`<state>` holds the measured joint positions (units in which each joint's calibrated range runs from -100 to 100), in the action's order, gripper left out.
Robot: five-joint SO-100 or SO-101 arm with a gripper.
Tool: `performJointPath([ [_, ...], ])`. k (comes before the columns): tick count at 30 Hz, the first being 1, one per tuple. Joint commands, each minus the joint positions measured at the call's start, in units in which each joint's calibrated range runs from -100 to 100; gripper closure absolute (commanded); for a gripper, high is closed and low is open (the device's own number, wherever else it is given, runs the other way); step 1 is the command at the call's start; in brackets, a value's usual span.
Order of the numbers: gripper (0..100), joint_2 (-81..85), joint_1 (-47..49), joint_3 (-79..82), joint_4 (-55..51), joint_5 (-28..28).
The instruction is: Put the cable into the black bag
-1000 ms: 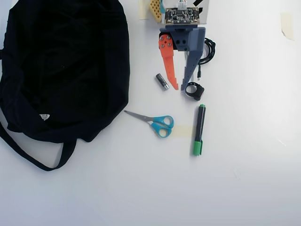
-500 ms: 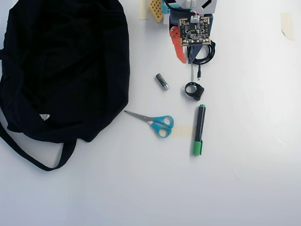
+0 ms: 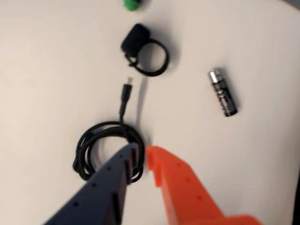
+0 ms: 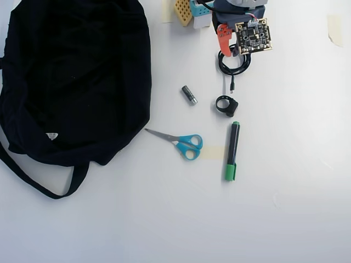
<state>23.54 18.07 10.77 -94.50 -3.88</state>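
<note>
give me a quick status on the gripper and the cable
Gripper nearly shut well above the coil's edge, grip empty. Cable on the table, not in the black bag. Ring clip sits just past the plug.

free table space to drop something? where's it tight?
Free: whole strip below the scissors and marker, plus everything right of the marker. Tight: top centre, where claw, cable, ring clip and battery cluster beside the black bag.

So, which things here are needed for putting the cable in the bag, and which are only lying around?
Needed:
- cable
- black bag
- gripper, tips well above the cable coil

Only lying around:
- ring-shaped clip
- battery
- scissors
- green-capped marker
</note>
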Motion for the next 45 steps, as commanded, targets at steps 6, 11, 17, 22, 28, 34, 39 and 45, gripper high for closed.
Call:
performJointPath([
  [6,97,1.77,7.65,4.05,-0.76,-1.78],
  [11,97,1.77,10.5,8.28,-0.16,-3.46],
  [17,97,1.77,12.07,8.91,0.02,-6.81],
  [22,97,1.53,12.82,10.88,1.48,-8.49],
  [28,97,1.61,12.59,17.89,9.84,-11.27],
  [34,97,1.61,12.89,22.38,14.14,-14.05],
  [39,97,0.78,12.37,24.99,15.18,-14.52],
  [45,97,1.03,12.89,27.5,15.18,-17.2],
])
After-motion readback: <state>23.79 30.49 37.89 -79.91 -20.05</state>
